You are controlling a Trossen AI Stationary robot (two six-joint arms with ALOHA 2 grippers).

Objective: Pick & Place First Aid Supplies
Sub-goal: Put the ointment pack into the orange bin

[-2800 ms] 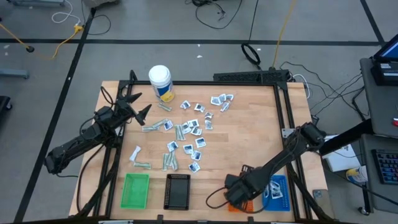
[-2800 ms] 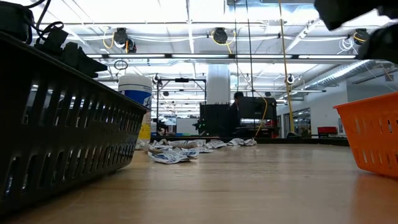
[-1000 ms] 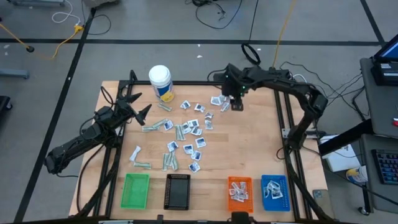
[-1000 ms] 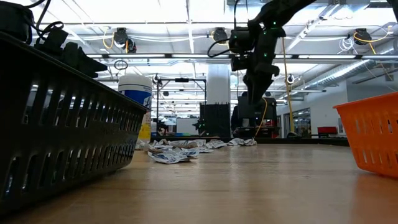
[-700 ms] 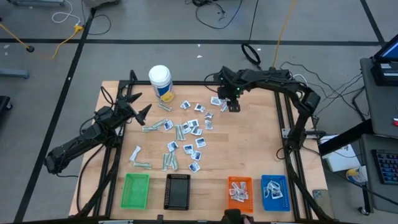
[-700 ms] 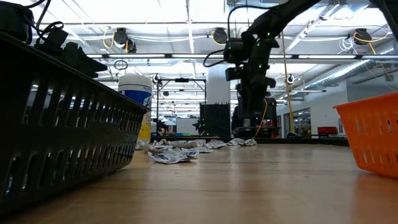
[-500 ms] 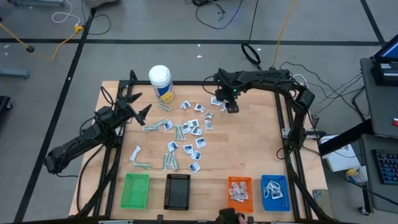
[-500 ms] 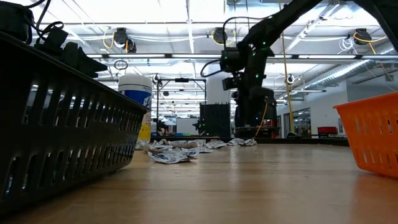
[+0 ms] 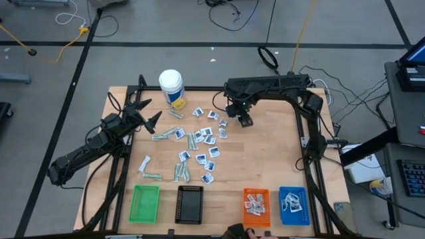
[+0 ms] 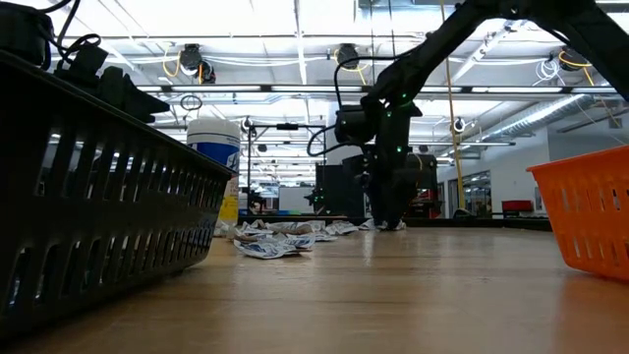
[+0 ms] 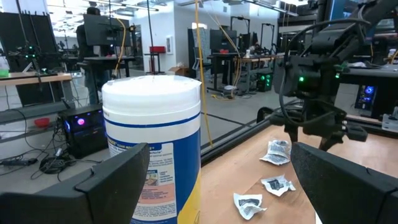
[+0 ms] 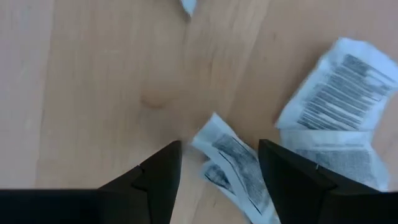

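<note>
One sachet between spread fingers of right tool, untouched.

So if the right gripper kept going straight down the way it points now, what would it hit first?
Most likely the crumpled white sachet lying between the open fingers of the right gripper, with the wooden table right under it. How much gap remains is hard to judge.

Bright, even ceiling strip lights flood the scene; shadows on the counter are faint. The near black tray looms blurred, and the right wrist view is soft.
</note>
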